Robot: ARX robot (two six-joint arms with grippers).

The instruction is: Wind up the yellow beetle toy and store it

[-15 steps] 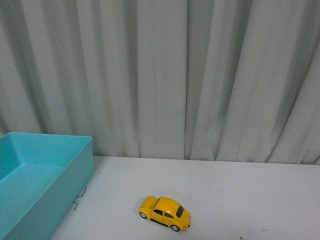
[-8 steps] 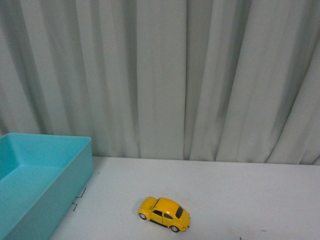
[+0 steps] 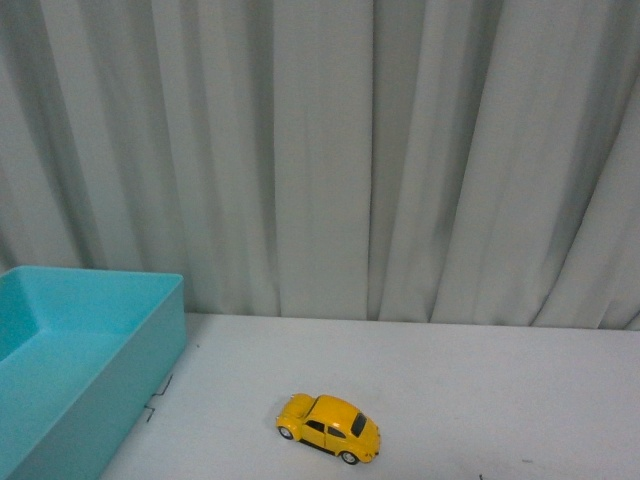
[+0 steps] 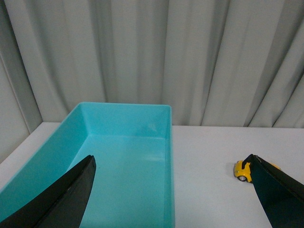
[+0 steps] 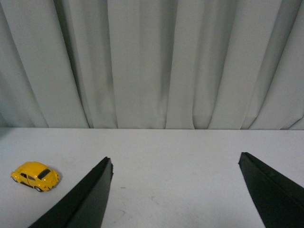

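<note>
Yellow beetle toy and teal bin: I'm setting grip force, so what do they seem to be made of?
The yellow beetle toy looks like painted metal or hard plastic, and I can't tell which: glossy body, dark windows, silvery wheels. The teal bin looks like moulded plastic: uniform colour, smooth thin walls, faint sheen on the inside.

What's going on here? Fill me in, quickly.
Nothing is being handled yet. The yellow beetle toy sits on its wheels on the white table, to the right of the teal bin and apart from it. The left hand and the right hand are both open and empty, short of the toy.
</note>
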